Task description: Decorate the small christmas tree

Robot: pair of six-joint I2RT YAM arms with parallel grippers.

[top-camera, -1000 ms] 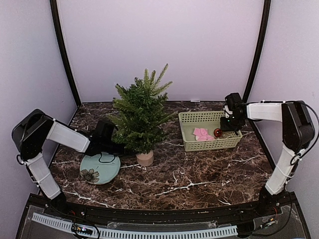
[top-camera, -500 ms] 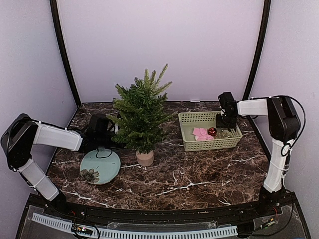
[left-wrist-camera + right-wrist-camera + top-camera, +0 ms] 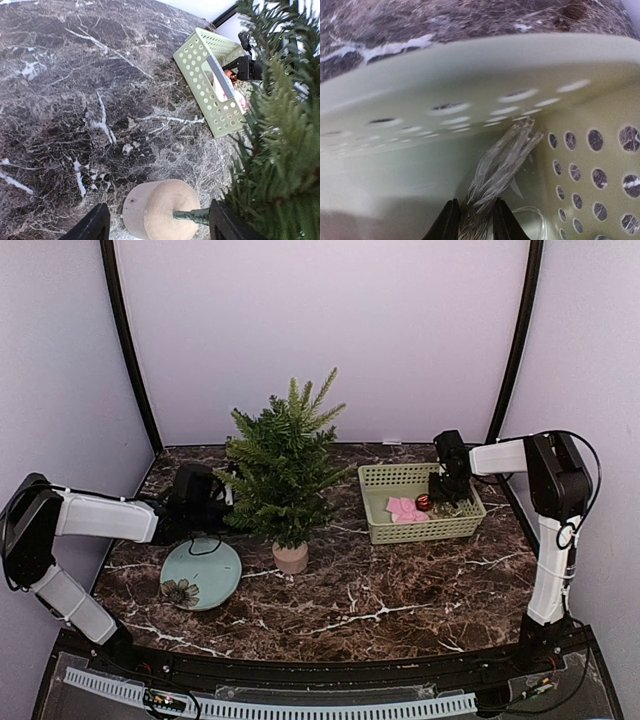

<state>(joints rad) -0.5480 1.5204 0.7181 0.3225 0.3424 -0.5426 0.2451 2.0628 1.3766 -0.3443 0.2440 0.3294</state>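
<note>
So the right gripper point(image 3: 475, 221) has been shoved deeper into the basket point(image 3: 375, 531) at the table's point(image 3: 380, 590) far-right corner, tinsel point(image 3: 506, 154) pinched. The left arm's stretched low, with the left gripper point(image 3: 159, 226) open at the branches of the small christmas tree point(image 3: 285, 470), left of centre.

- marble table point(image 3: 380, 610): wide open lane across front, right of plate point(image 3: 201, 575)
- small christmas tree point(image 3: 283, 465) mid-table; branches overhang pot point(image 3: 291, 558), trunk blocked from above
- low gap under branches on left side; left gripper point(image 3: 159, 215) sits there, jaws spread short of pot and above it
- bare strip between tree and basket point(image 3: 415, 532)
- right gripper point(image 3: 474, 222) down inside basket, wall close ahead; silvery strand point(image 3: 502, 160) fills space between its jaws
- red ball point(image 3: 423, 502) and pink pieces point(image 3: 404, 508) just beside
</note>
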